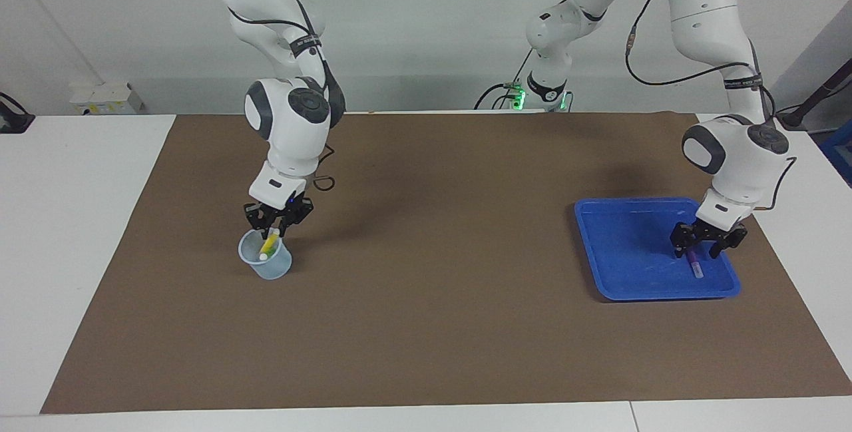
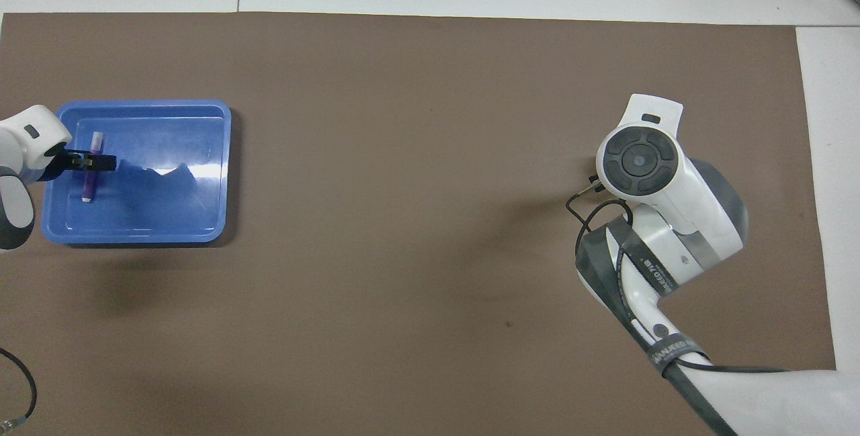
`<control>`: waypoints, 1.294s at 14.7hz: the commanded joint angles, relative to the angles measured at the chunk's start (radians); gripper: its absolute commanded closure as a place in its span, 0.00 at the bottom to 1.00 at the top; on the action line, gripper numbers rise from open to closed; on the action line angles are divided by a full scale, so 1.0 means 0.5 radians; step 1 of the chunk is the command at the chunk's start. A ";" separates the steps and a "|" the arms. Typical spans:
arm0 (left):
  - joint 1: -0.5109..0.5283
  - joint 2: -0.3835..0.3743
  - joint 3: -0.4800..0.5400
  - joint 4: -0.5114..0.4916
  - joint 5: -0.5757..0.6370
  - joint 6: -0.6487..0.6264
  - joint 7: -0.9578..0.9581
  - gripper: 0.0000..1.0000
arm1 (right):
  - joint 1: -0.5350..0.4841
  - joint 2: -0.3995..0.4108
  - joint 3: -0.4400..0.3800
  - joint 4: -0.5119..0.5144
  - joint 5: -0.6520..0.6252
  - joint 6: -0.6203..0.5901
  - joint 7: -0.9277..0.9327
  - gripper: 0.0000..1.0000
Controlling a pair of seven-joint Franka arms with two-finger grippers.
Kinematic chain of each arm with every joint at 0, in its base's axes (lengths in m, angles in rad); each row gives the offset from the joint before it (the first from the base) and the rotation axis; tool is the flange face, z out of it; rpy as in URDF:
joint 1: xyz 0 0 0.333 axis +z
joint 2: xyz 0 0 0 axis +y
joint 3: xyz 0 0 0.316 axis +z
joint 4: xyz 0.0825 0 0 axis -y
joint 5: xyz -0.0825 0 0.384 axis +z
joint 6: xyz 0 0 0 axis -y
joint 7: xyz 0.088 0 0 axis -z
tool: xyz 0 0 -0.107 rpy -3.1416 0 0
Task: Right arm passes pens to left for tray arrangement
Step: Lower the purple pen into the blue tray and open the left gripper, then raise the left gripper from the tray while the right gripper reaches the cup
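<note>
Your left gripper (image 1: 707, 245) stood released over the purple pen (image 1: 694, 263) lying in the tray (image 1: 619, 272). Your right gripper (image 1: 276, 222) was closing on the yellow pen (image 1: 269, 244) in the cup (image 1: 266, 265); that pen remained to pass.

Saw a white desk (image 1: 80, 232) spread with a broad brown mat (image 1: 426, 325) under even, soft light, with a plain pale wall (image 1: 426, 32) rising at the robots' end. Noted a small white box (image 1: 105, 98) against that wall, and a green indicator light (image 1: 521, 94) glowing there.
</note>
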 commanded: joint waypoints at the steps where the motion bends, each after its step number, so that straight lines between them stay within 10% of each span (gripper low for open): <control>1: -0.011 -0.006 -0.012 0.080 0.012 -0.202 -0.001 0.02 | -0.031 -0.006 0.022 -0.025 -0.045 0.045 -0.048 0.95; 19: -0.435 -0.270 -0.030 0.486 -0.095 -1.240 -0.673 0.01 | 0.061 -0.101 0.086 0.217 -0.017 -0.384 -0.091 1.00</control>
